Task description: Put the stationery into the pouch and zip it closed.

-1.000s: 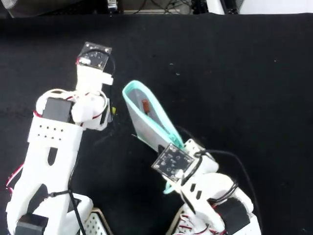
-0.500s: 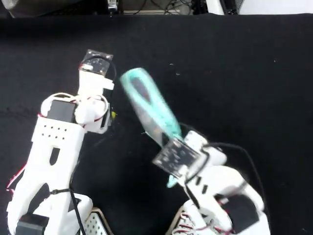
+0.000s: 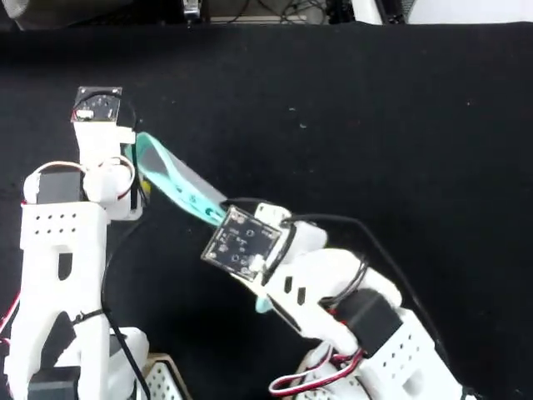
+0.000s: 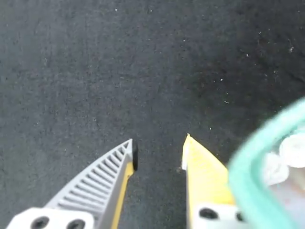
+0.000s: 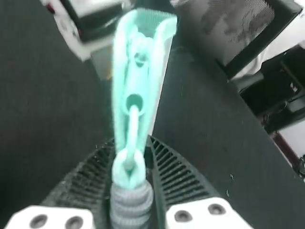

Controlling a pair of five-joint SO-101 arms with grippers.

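Note:
The teal-edged pouch [image 3: 175, 185] stretches from my right gripper [image 3: 218, 218] toward the left arm, edge-on, with its clear side [image 3: 196, 181] facing right. In the right wrist view my right gripper [image 5: 133, 142] is shut on the pouch's near end [image 5: 127, 167], by the teal zip pull [image 5: 133, 112]. The pouch's far end [image 5: 143, 28] lies close to the left arm's white body [image 5: 90, 24]. My left gripper [image 4: 158, 148] is open over bare black cloth. The pouch's teal rim [image 4: 264, 160] runs just outside its yellow finger [image 4: 202, 176]. Pale shapes [image 4: 290, 152] show inside the pouch.
Black cloth [image 3: 391, 125] covers the whole table, with wide free room at the right and far side. The two arm bases [image 3: 150, 379] stand at the near edge. Cables [image 3: 250, 10] and a chair lie beyond the far edge.
The right arm has swung the pouch leftward, so its far end now sits beside the left gripper. The left arm has shifted left and slightly back.

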